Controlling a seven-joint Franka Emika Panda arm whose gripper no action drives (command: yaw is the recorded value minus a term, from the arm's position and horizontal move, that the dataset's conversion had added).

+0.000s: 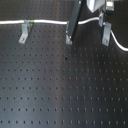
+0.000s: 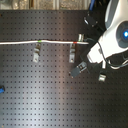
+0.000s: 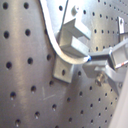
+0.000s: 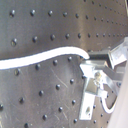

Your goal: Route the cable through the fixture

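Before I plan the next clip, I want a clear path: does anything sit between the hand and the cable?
Nothing visible does. In the first wrist view the hand is already at the white cable, beside a metal clip on the perforated board.

In the first exterior view, the cable point(image 1: 50, 21) runs left to right across the far tabletop point(image 1: 55, 90), passing three clips point(image 1: 24, 33), with the gripper point(image 1: 98, 7) above the middle one.
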